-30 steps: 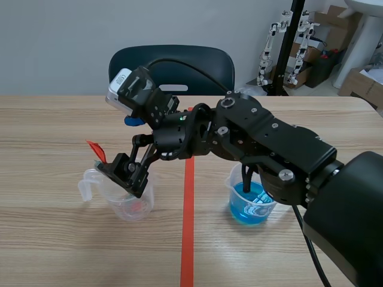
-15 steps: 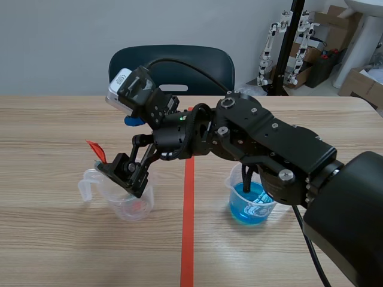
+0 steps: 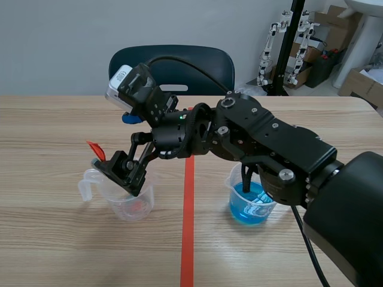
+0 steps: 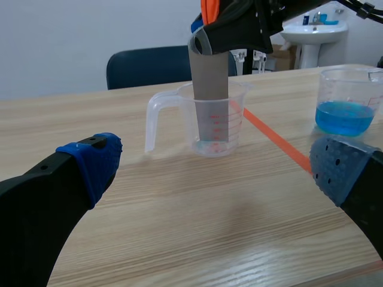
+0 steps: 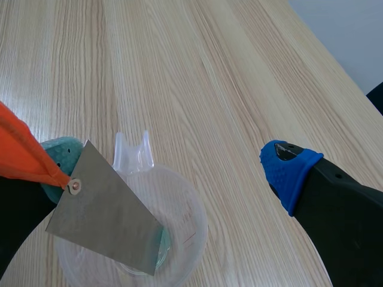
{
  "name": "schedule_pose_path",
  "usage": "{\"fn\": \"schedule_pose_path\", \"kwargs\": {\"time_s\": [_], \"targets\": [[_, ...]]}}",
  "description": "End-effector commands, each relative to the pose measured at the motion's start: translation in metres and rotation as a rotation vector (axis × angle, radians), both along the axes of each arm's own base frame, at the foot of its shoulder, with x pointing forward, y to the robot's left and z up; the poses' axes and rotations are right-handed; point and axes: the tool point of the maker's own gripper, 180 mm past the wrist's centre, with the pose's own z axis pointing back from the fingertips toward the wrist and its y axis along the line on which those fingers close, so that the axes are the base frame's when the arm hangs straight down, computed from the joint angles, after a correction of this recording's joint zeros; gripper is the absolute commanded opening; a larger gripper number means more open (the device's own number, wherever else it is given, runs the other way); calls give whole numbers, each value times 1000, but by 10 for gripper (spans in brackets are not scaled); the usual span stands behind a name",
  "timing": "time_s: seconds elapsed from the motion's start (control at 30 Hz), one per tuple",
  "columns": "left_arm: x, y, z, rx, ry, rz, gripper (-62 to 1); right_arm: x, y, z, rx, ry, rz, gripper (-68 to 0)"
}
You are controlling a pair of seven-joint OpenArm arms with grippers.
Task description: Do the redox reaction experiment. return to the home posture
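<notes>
The grey metal strip (image 5: pixel 105 209) stands tilted in the clear cup (image 5: pixel 192 222), with an orange tag (image 5: pixel 24 152) fixed at its upper corner. My right gripper (image 5: pixel 173 164) is spread above the cup: the strip lies against one pad and the other is well clear. My left gripper (image 4: pixel 216 162) is spread, short of the cup. My right arm half hides the blue-liquid beaker (image 3: pixel 251 202) in the scene view; the left wrist view shows it unobstructed.

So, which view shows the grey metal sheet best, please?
The right wrist view: the metal sheet shows its flat face, eyelet and orange ribbon. The left wrist view shows it standing in the clear cup, top hidden by the right claw. The scene view shows mainly the ribbon.
</notes>
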Motion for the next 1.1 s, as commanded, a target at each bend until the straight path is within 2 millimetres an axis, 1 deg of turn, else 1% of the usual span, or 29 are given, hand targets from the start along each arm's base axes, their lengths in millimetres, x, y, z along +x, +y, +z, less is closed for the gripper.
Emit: {"fn": "schedule_pose_path", "kwargs": {"time_s": [0.0, 0.13, 0.2, 0.33, 0.47, 0.57, 0.67, 0.77, 0.87, 0.97, 1.07], "targets": [[1, 2, 13, 8, -60, -14, 14, 6, 5, 20, 47, -29, 3, -67], [8, 4, 20, 24, -87, -35, 14, 2, 7, 24, 76, -12, 22, -67], [14, 5, 20, 39, -78, -41, 14, 1, 8, 27, 102, 6, 26, -67], [25, 7, 21, 69, -58, -54, 14, -6, 11, 39, 134, 9, 64, -67], [36, 16, 33, 58, -86, -16, 14, -16, 8, 53, 156, -12, 103, -67], [47, 19, 32, 69, -54, -4, 14, -24, 2, 69, 185, -42, 119, -67], [55, 17, 36, 83, -43, -22, 14, -38, -6, 83, 201, -81, 144, -67], [59, 14, 47, 74, -63, -52, 14, -51, -15, 91, 194, -123, 165, -67], [64, 11, 54, 78, -51, -72, 14, -63, -26, 98, 183, -162, 167, -67], [70, 13, 60, 84, -36, -72, 14, -66, -40, 105, 185, -191, 116, -67], [79, 20, 65, 88, -18, -44, 14, -57, -58, 113, 191, -225, 18, -67]]}}
